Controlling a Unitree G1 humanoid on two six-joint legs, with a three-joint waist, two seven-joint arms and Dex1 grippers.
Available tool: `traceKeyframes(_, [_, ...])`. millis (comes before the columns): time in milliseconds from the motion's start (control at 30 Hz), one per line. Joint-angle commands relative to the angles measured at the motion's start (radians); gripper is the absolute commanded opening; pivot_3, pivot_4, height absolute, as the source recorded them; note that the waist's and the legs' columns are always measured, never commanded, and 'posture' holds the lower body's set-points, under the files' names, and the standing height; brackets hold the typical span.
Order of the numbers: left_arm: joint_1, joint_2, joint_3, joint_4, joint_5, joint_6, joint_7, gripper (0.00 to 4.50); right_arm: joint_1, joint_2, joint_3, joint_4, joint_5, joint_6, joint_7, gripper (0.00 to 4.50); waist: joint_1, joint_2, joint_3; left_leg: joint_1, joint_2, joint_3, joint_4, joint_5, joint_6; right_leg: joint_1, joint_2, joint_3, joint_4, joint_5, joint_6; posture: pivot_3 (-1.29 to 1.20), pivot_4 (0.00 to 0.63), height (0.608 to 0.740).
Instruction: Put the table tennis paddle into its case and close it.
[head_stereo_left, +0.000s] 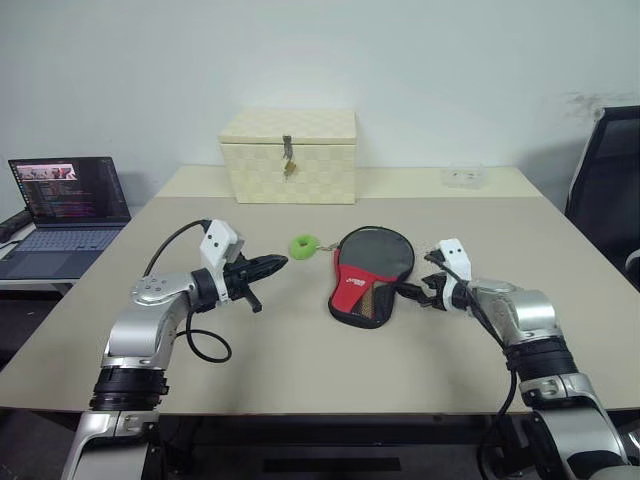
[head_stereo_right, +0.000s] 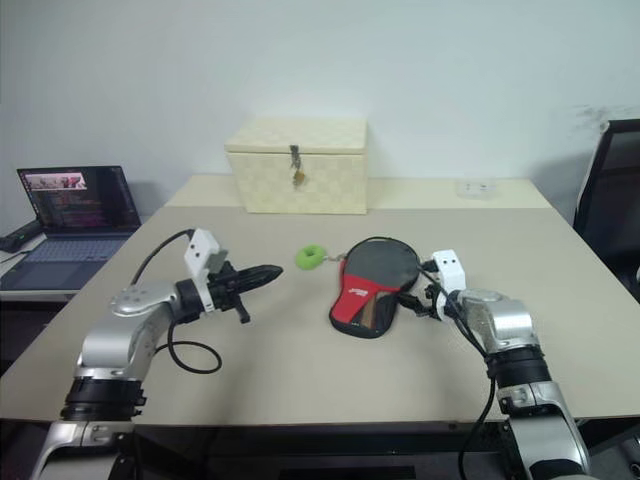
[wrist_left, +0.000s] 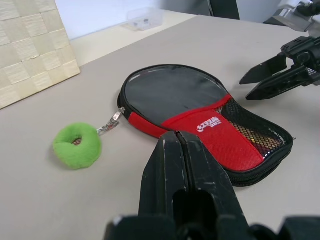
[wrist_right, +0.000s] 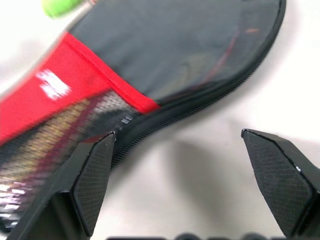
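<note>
Setting: a beige table (head_stereo_left: 300, 360) against a pale wall, seen from above and behind two robot arms.
Case: a black paddle-shaped fabric case (head_stereo_left: 368, 275) lies flat near the middle of the table, its round end toward the far side and its narrow end toward the robot. A red panel with a white logo crosses it, and a mesh pocket covers the narrow end. Its zip looks closed all the way round the edge.
Paddle: not visible as a separate thing; whether it lies inside the case cannot be told.
Green ring: a small fuzzy green ring (head_stereo_left: 304, 245) rests on the table just left of the case's round end, joined to the zip by a short metal chain (the left wrist view shows this most plainly).
Left gripper: the left gripper (head_stereo_left: 272, 264) hovers above the table, left of the case and near the green ring, pointing roughly level toward the case. Its two black fingers are pressed together with nothing between them.
Right gripper: the right gripper (head_stereo_left: 412, 291) sits low over the table just beside the right edge of the case's narrow end. Its fingers are spread wide and hold nothing.
Behind: a cream woven box (head_stereo_left: 289, 155) with a metal latch stands at the far side.
Off to the left: an open laptop (head_stereo_left: 64, 212) rests on a separate surface.
</note>
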Motion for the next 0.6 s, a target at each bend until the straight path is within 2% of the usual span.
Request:
traceKeyframes(33, [-0.022, 0.024, 0.033, -0.014, -0.026, -0.007, 0.004, 0.00, 0.001, 0.032, -0.049, -0.046, 0.058, 0.057, -0.013, 4.47, 0.000, 0.000, 0.000, 0.000, 0.000, 0.000, 0.000, 0.000, 0.000, 0.000, 0.000, 0.000, 0.000, 0.000, 0.000, 0.00, 0.150, 0.740])
traceKeyframes(233, [-0.031, 0.029, 0.027, -0.006, -0.031, -0.010, 0.002, 0.00, 0.033, 0.087, -0.016, -0.033, 0.016, 0.021, -0.060, 4.47, 0.001, 0.000, 0.000, 0.000, 0.000, 0.000, 0.000, 0.000, 0.000, 0.000, 0.000, 0.000, 0.000, 0.000, 0.000, 0.00, 0.150, 0.740])
traceKeyframes(333, [-0.032, 0.031, 0.023, -0.005, -0.029, -0.013, 0.001, 0.00, 0.025, 0.118, 0.036, 0.027, -0.045, -0.061, -0.092, 4.47, -0.003, 0.000, 0.000, 0.001, 0.000, 0.000, 0.000, 0.000, 0.000, 0.000, 0.000, 0.001, 0.001, 0.000, 0.000, 0.00, 0.150, 0.740])
traceKeyframes(600, [-0.029, 0.032, 0.024, -0.004, -0.027, -0.021, 0.002, 0.00, -0.028, 0.172, 0.117, 0.120, -0.101, -0.148, -0.064, 4.47, -0.017, -0.002, -0.001, 0.012, 0.001, 0.005, 0.000, 0.000, 0.000, 0.004, 0.001, 0.008, 0.008, 0.000, 0.000, 0.00, 0.150, 0.740])
